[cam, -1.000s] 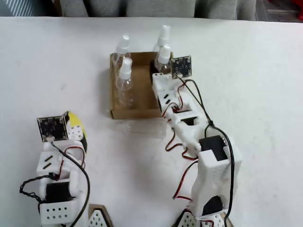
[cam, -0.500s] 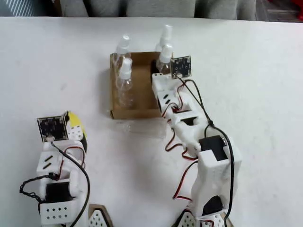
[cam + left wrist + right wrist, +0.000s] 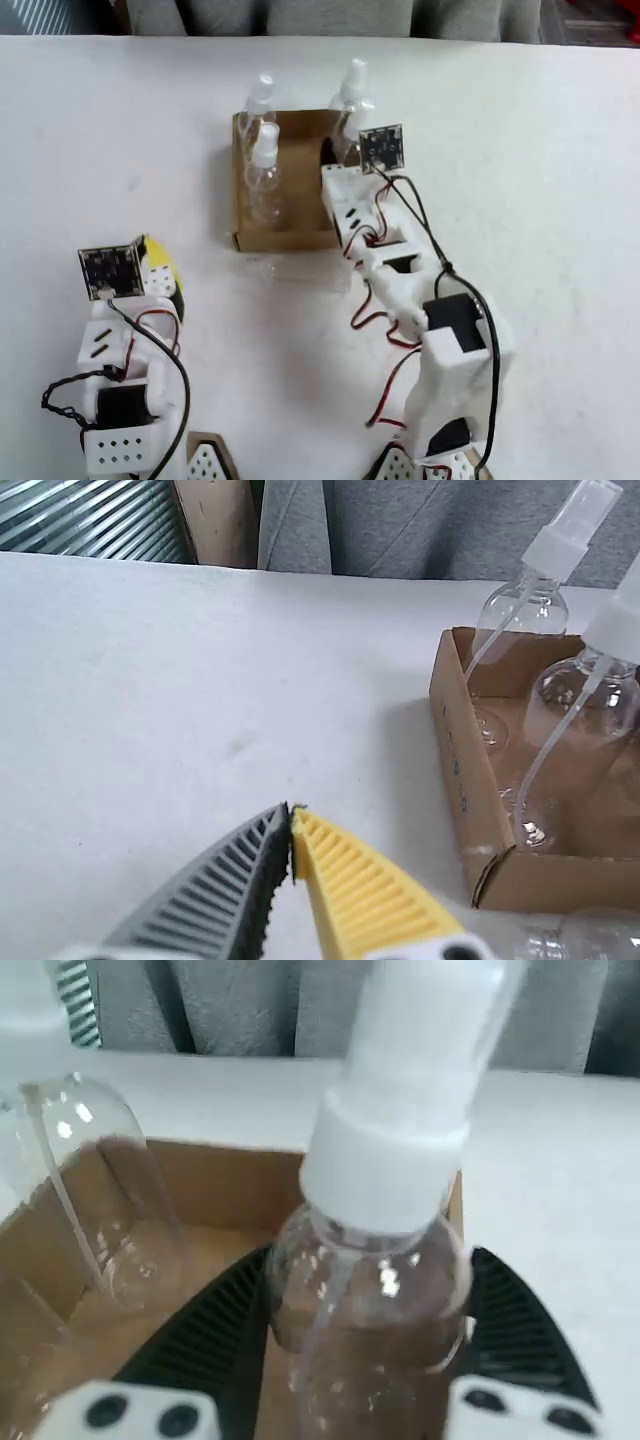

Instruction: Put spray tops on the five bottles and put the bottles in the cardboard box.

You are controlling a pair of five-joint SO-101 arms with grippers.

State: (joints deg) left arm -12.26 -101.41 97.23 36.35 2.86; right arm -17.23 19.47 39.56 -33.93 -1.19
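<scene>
The cardboard box (image 3: 295,190) lies at the table's middle back. My right gripper (image 3: 338,148) is over its right side, shut on a clear bottle (image 3: 352,115) with a white spray top; the black fingers clasp the bottle's body (image 3: 368,1270). Three more topped bottles stand in the box: one (image 3: 264,165) at the left wall, one (image 3: 262,98) in the far left corner, one (image 3: 352,78) in the far right corner. A clear bottle (image 3: 300,270) lies on its side on the table just in front of the box. My left gripper (image 3: 290,835) is shut and empty, low at the near left.
The left arm (image 3: 125,380) sits at the near left, well away from the box (image 3: 455,750). The right arm (image 3: 440,360) stretches from the near right to the box. White table surface (image 3: 120,130) lies open to the left and right of the box.
The right arm has shifted slightly, carrying the held bottle a little to the right. The left arm has not moved.
</scene>
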